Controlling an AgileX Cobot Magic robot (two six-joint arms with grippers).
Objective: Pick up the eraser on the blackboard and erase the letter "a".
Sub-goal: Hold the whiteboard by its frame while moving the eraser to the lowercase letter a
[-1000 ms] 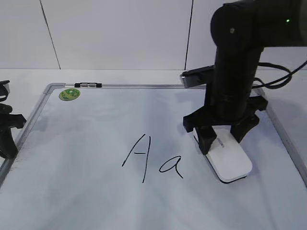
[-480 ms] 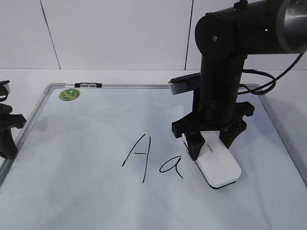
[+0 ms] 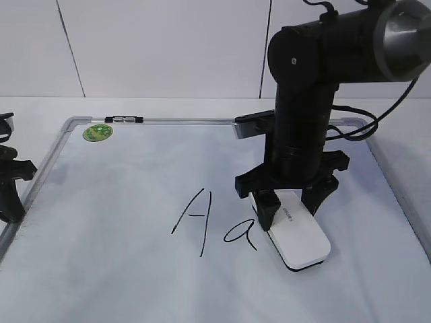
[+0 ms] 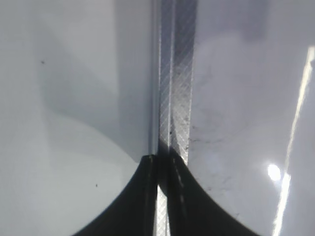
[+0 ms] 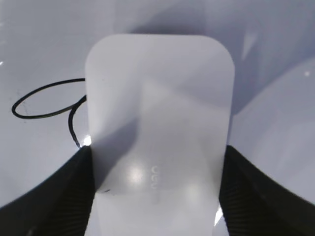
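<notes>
Gripped by the right hand at both long sides, the eraser is laid flat on the blackboard, its left edge touching the tail of the "a". Beside it the "A" is written. At the board's left frame the left hand is kept closed.

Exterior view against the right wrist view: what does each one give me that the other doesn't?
Only the exterior view shows the capital A, the green sticker, the blackboard frame and the left gripper parked at its edge. Only the right wrist view shows the eraser edge already over part of the letter "a". Both show the right gripper clamped on the eraser's sides.
</notes>
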